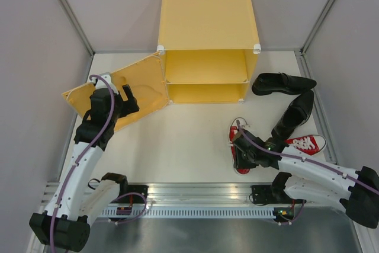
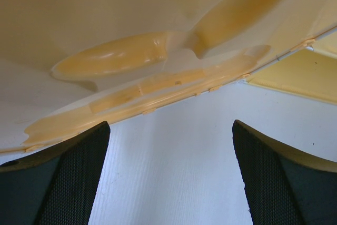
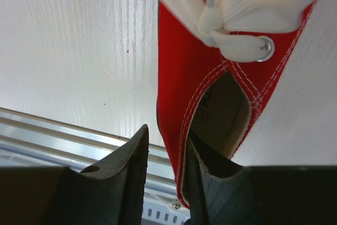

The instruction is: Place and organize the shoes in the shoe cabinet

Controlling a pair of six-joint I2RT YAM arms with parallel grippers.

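Observation:
The yellow-orange shoe cabinet (image 1: 207,22) stands at the back with its door (image 1: 148,81) swung open to the left, and its shelf is bare. My left gripper (image 1: 127,96) is open and empty at the door, whose embossed inner face (image 2: 131,56) fills the left wrist view above the gripper (image 2: 171,172). My right gripper (image 1: 246,152) is open and straddles the side wall of a red sneaker (image 1: 235,140) at its heel opening. In the right wrist view the gripper (image 3: 168,133) has one finger inside this sneaker (image 3: 184,72) and a small gap outside. The other red sneaker (image 1: 307,143) lies to the right.
Two glossy black dress shoes lie right of the cabinet, one (image 1: 283,83) by its lower right corner, the other (image 1: 294,115) slanting toward the red sneakers. The metal rail (image 1: 195,194) runs along the near edge. Grey walls enclose the table.

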